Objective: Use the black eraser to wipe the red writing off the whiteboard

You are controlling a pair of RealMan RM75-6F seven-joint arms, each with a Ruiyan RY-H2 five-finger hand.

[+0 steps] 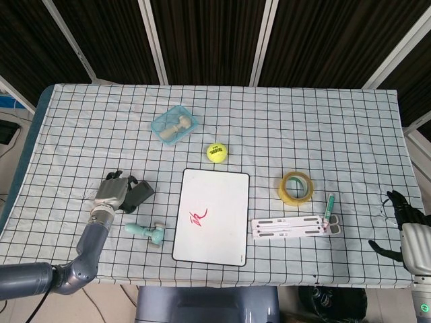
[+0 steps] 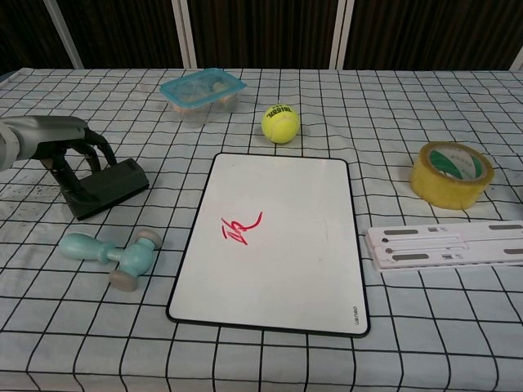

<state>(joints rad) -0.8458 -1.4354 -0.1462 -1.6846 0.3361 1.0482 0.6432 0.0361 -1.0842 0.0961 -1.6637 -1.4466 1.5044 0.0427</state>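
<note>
The black eraser lies on the checked cloth left of the whiteboard. My left hand is over the eraser's left end, with the thumb down its front and the fingers curled behind it, gripping it. The eraser still rests on the table. Red writing sits on the board's left half. My right hand is at the table's front right edge, fingers spread and holding nothing; the chest view does not show it.
A teal toy hammer lies just in front of the eraser. Behind the board are a tennis ball and a teal container. To its right are a tape roll, a white strip and a pen.
</note>
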